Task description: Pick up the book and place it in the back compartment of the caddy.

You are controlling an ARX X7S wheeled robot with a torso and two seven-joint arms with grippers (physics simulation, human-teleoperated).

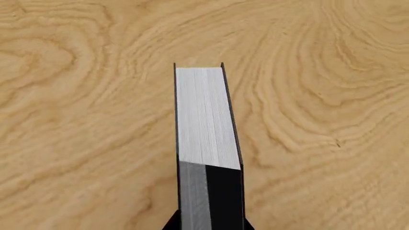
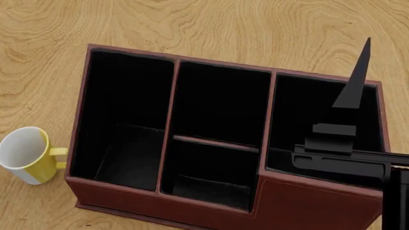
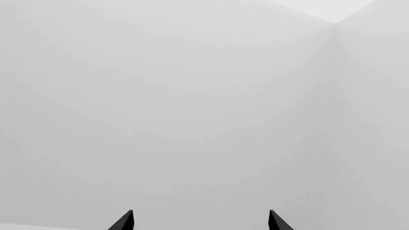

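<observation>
The left gripper sits closest to the lens in its wrist view. Only its two dark tips show, one against each cover of the book, so it is clamped on the book. The white page edges face the camera, with bare wood beyond.

The wooden table is the largest thing in the head view, and the caddy stands on it, reddish-brown outside and black inside. The caddy has a long cell on each side and a middle column split by a low divider. The back compartment is the longer section of that column, on the caddy's far side in the head view, and nothing lies in it.

A black arm reaches across the caddy's long side cell, the one farthest from the mug. The book rises from the arm's end as a thin dark blade, tilted, with its tip past the caddy's far rim. It is above that side cell and apart from the back compartment, with the divider wall between them.

The yellow and white mug stands upright just beside the caddy's opposite end, its handle towards the caddy.

The right gripper shows two small dark tips spread apart with nothing between them, against plain grey surfaces.
</observation>
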